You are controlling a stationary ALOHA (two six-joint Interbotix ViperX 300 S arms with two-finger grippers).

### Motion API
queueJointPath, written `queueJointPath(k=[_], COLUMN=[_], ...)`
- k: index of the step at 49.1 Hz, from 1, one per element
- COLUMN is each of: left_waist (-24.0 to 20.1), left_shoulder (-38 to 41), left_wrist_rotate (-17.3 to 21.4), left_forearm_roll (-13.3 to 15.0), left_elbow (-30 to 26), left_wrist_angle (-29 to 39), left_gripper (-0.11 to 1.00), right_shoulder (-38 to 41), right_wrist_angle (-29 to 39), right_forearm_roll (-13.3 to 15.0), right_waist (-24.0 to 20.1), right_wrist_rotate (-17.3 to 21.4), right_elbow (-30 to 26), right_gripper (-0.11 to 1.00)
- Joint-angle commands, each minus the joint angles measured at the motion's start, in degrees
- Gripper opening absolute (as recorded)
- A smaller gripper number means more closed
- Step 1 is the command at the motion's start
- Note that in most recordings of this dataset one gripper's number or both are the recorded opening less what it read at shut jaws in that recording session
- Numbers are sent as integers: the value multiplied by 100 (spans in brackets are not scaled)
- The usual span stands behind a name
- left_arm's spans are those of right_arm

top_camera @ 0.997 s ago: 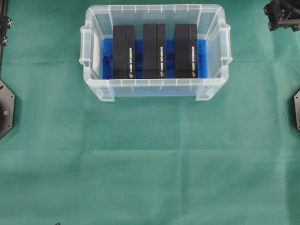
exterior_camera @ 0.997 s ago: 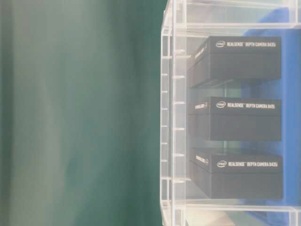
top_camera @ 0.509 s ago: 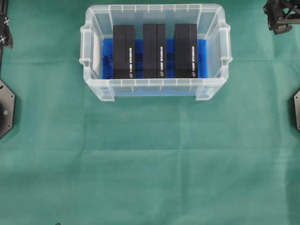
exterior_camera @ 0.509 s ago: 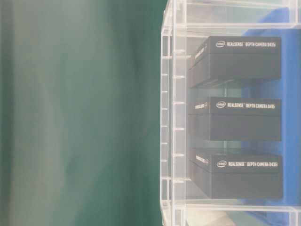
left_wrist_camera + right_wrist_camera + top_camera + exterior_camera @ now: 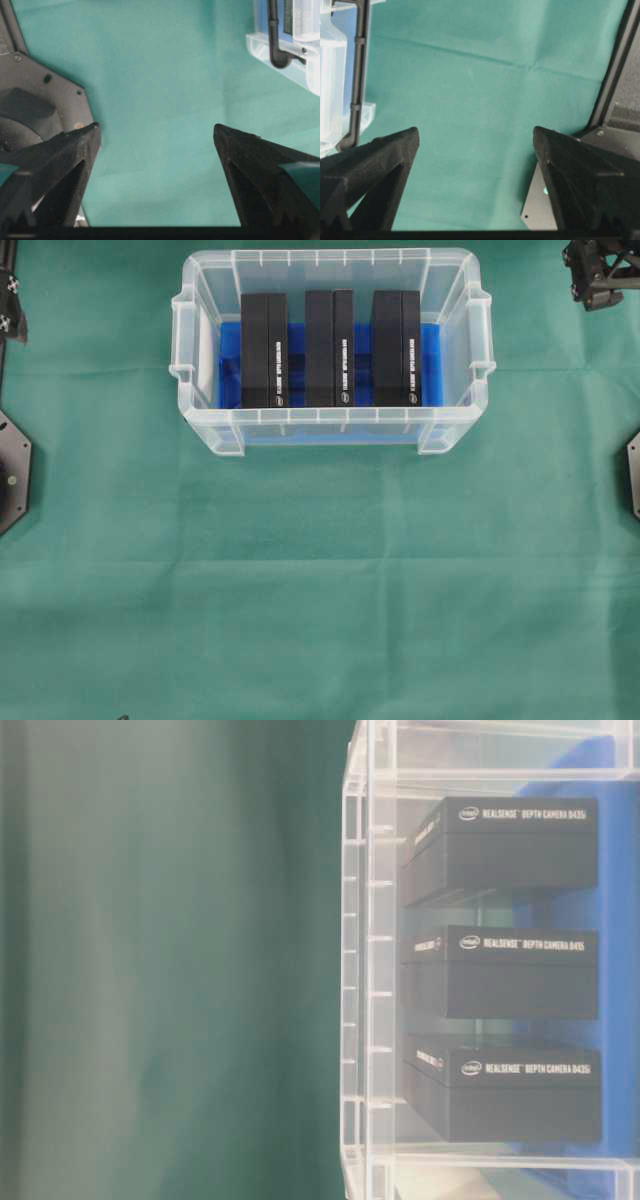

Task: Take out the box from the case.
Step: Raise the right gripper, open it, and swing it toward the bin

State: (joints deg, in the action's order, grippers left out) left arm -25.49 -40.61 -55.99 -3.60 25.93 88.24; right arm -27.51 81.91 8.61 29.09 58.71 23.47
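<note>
Both pincers, left [image 5: 156,150] and right [image 5: 476,150], have just spread wide, empty, near the bench's far corners; three boxes [image 5: 331,349] remain in the case [image 5: 330,425], untouched.

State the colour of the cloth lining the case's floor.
Blue cloth, clearest in the overhead view.
</note>
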Motion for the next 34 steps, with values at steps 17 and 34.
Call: queueJointPath(k=[17, 34], left_waist=[-18, -18], left_shoulder=[18, 18], left_wrist_rotate=[-9, -70], left_forearm_roll=[0, 0], left_elbow=[-88, -97], left_wrist_angle=[-26, -26], left_gripper=[99, 99], right_shoulder=[-62, -62], right_wrist_angle=[0, 0], right_forearm_roll=[26, 44], right_waist=[-18, -18], right_wrist_rotate=[9, 70], right_elbow=[-97, -105], right_gripper=[95, 95])
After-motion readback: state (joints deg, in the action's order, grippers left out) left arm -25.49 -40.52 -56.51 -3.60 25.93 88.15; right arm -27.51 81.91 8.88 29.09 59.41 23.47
